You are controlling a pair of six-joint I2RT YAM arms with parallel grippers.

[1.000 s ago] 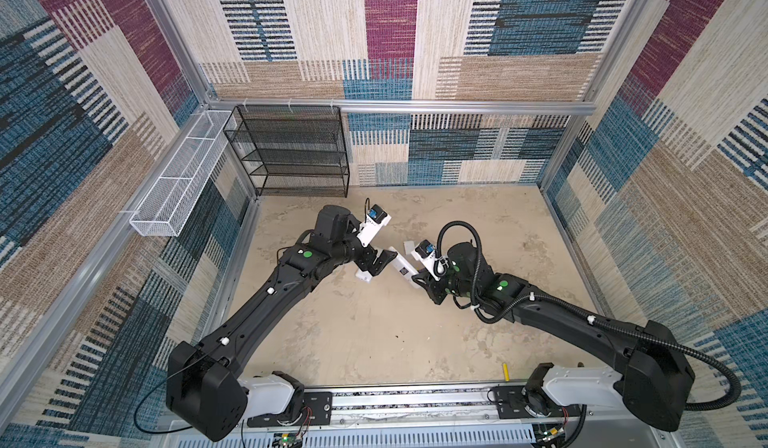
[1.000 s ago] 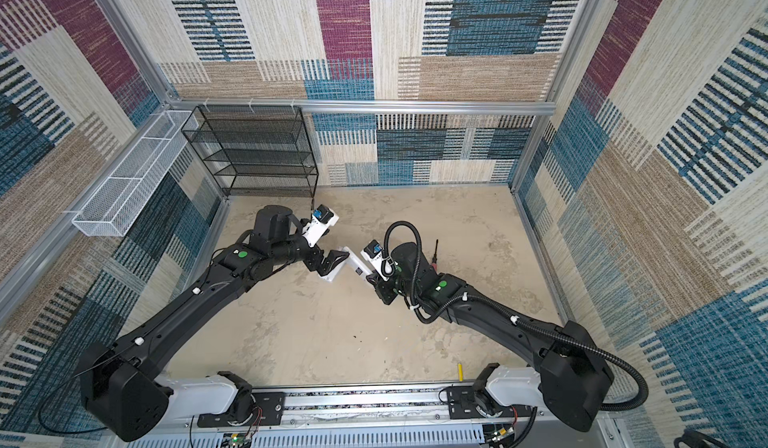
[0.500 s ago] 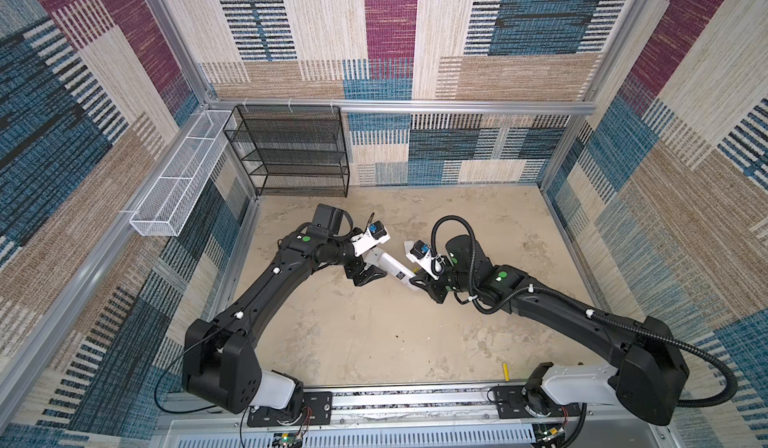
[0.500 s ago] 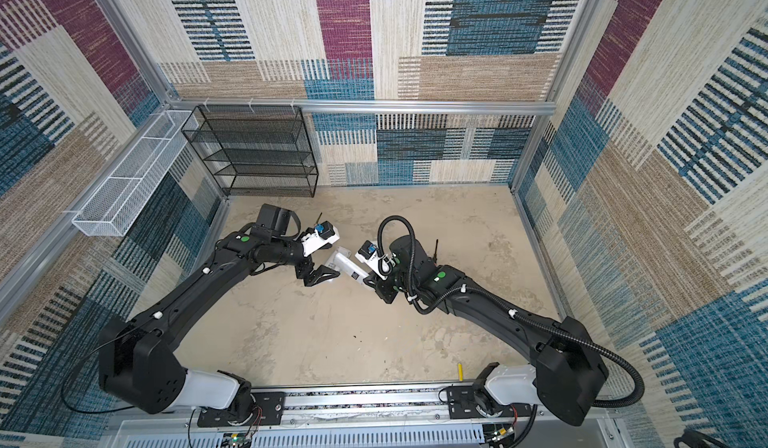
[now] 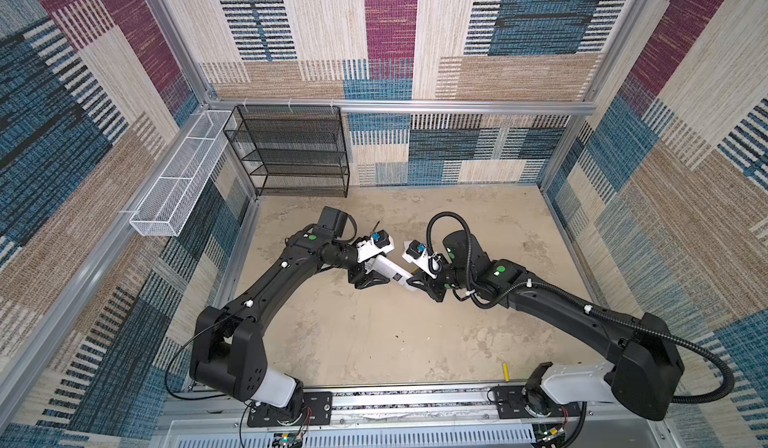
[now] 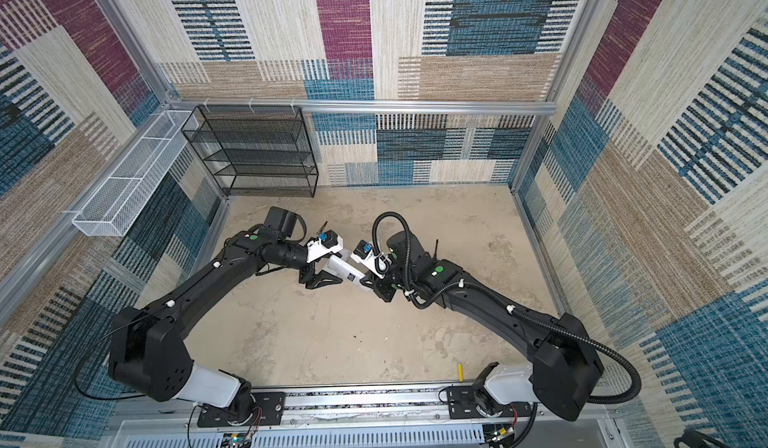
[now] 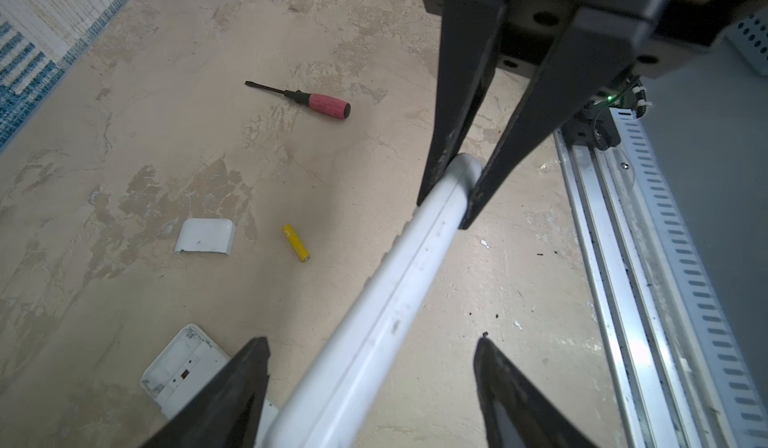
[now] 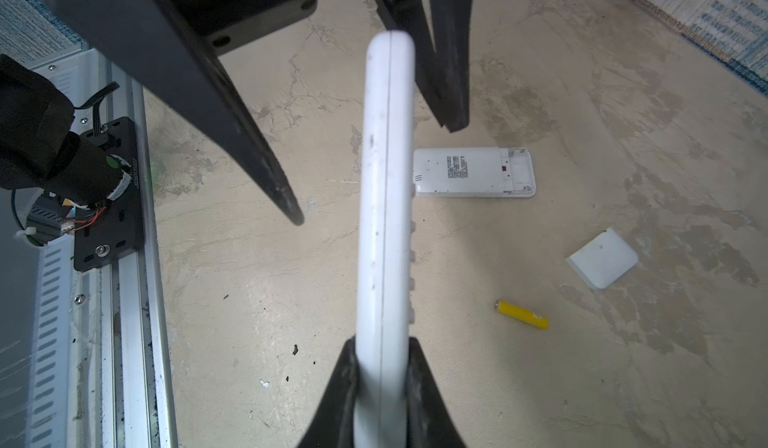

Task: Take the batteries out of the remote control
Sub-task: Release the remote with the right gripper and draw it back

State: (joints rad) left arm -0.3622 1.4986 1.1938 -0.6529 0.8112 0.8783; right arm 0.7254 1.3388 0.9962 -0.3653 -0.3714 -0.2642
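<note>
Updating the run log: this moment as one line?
right claw: grips remote | left claw: open around remote | battery: on table

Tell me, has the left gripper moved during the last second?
Yes. In both top views the left gripper has shifted slightly toward the front rail, away from the black wire shelf, straddling the remote.

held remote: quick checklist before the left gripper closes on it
1. Right gripper shut on held remote: ok.
2. Left gripper open, astride its other end: ok.
3. Left fingers clear of it on both sides: ok.
4. Whether held remote is unloaded: cannot tell.
5. Second remote, white cover, yellow battery on table, away from the grip: ok.
</note>
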